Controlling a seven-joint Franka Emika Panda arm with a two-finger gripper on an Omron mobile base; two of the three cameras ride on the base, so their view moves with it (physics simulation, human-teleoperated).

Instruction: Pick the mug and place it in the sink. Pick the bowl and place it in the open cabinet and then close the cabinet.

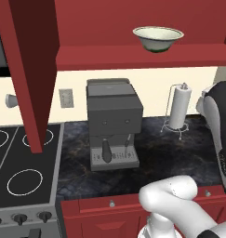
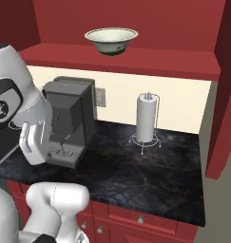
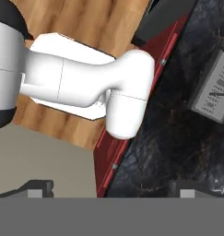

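The gripper [image 3: 111, 192] stood wide apart and empty, its tips cut off low in the hand view, above the dark marbled surface [image 3: 178, 138]. The cream-white, green-rimmed bowl [image 1: 158, 38] sat on the red cabinet [image 1: 133, 18] shelf, well apart from the gripper.

the cabinet [image 1: 133, 56] runs off the top edge in both base views, its left door [image 1: 33, 69] cut at the top. the stove [image 1: 21, 181] is cut by the left edge.

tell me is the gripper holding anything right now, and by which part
Nothing is held. The gripper is open with only counter and floor between its fingertips; the bowl sits alone on the cabinet shelf.
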